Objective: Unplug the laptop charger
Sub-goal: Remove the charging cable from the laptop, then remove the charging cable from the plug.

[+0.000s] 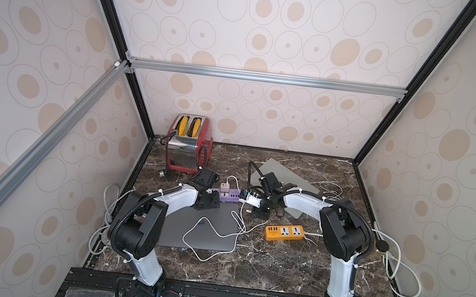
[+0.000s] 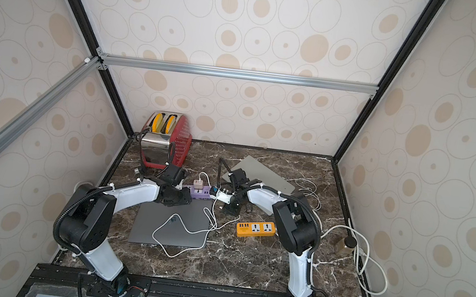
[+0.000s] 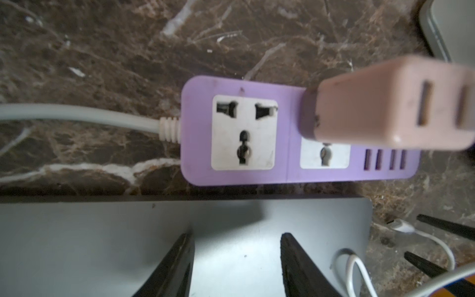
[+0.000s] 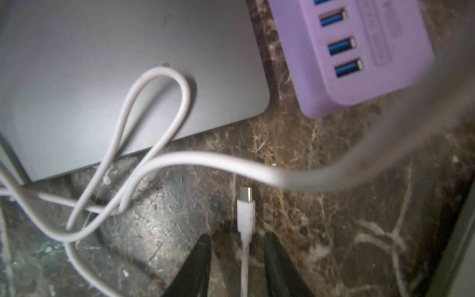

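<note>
Your left hand: fingers parted, gripping nothing, poised over the laptop near its edge; can't tell if it touches. The laptop is flat matte grey metal, lid shut, rounded corners. Just beyond its edge lies the strip: a lilac plastic slab with white socket faces, a row of USB slots and a thick grey cord out of one end. The charger, a pale pink boxy block, sits plugged into the strip's second socket.

Your right hand: released, fingers apart, straddling the cable without pinching it. The plug, white with a metal USB-C tip, lies free on the table, which is dark brown veined marble. It is out of the laptop and near its corner. The cable is smooth and white, looping over the lid; one blurred stretch crosses close to the right wrist camera.

In a top view: red toaster back left, orange strip right of the laptop, silver laptop partly under your right arm.
</note>
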